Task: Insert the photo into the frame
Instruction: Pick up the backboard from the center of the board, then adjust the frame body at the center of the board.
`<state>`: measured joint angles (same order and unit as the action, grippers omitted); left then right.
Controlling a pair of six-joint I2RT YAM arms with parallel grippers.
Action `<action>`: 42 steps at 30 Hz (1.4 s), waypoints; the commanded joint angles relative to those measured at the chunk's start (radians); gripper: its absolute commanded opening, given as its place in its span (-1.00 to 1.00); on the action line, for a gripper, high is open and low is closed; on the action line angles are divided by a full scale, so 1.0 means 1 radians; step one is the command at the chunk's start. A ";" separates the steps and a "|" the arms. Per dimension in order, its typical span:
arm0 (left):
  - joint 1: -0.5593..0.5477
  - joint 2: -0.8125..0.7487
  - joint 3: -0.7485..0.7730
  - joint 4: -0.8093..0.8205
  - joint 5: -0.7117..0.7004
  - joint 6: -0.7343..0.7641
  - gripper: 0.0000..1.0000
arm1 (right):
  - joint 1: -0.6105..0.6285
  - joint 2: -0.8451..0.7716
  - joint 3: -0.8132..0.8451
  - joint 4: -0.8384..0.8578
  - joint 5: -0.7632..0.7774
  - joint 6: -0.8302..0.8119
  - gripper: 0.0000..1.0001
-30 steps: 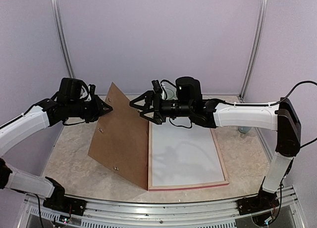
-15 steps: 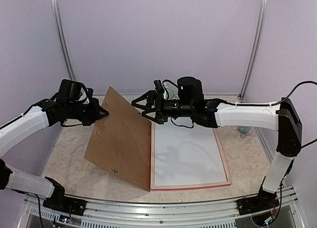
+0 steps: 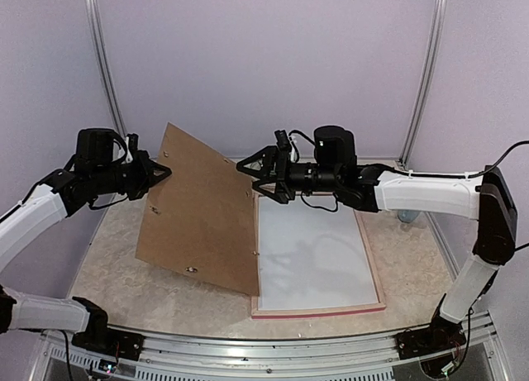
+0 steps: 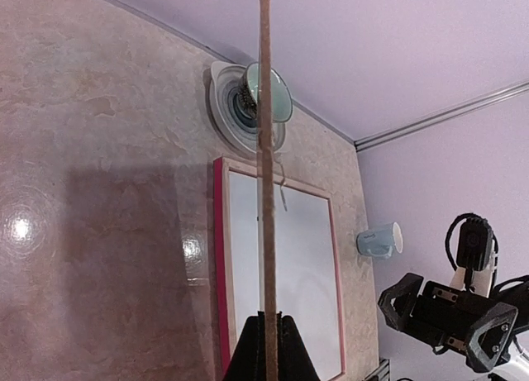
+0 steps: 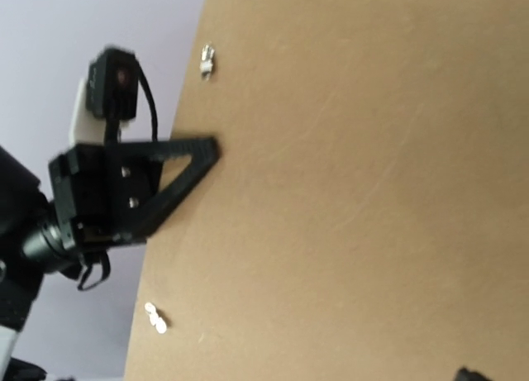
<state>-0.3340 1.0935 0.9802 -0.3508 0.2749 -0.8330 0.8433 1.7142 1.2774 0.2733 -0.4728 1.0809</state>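
Left gripper [image 3: 157,173] clamps tilted backing board's [image 3: 202,224] edge; right gripper [image 3: 246,179] wide open, over frame's [image 3: 377,275] far-left corner; white sheet [image 3: 314,257] inside, identity unclear.

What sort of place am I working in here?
Likely a lab robot booth, not a home: plain lilac walls joined by metal posts, a marble-look tabletop, and an aluminium rail along its near edge.

The raised brown backing board [image 3: 202,211] hides most of the left rim of the frame [image 3: 372,265] from above and overruns the right wrist view's edges, slightly blurred there.
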 commanded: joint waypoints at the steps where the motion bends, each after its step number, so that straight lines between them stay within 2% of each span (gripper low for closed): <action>1: 0.006 -0.034 -0.014 0.154 0.080 -0.039 -1.00 | -0.053 -0.106 -0.051 -0.017 0.019 -0.017 0.98; 6: 0.004 -0.043 -0.079 0.301 0.134 -0.094 -1.00 | -0.151 -0.218 -0.159 -0.055 0.046 -0.026 0.98; 11: -0.001 -0.037 -0.188 0.583 0.204 -0.193 -1.00 | -0.255 -0.334 -0.226 -0.230 0.146 -0.106 0.98; 15: -0.029 0.007 -0.226 0.696 0.201 -0.219 -1.00 | -0.354 -0.409 -0.300 -0.357 0.229 -0.135 0.98; 19: -0.071 0.065 -0.270 0.841 0.188 -0.236 -1.00 | -0.456 -0.447 -0.395 -0.365 0.228 -0.135 0.98; 24: -0.107 0.165 -0.342 1.069 0.203 -0.314 -1.00 | -0.502 -0.406 -0.424 -0.417 0.263 -0.169 0.98; 31: -0.159 0.327 -0.375 1.327 0.214 -0.384 -1.00 | -0.565 -0.322 -0.488 -0.379 0.251 -0.173 0.98; 42: -0.211 0.458 -0.416 1.487 0.189 -0.420 -1.00 | -0.607 -0.217 -0.573 -0.292 0.210 -0.191 0.98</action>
<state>-0.5247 1.5379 0.5709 0.9638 0.4667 -1.2118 0.2596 1.4689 0.7361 -0.0834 -0.2340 0.9062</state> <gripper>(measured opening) 0.023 0.992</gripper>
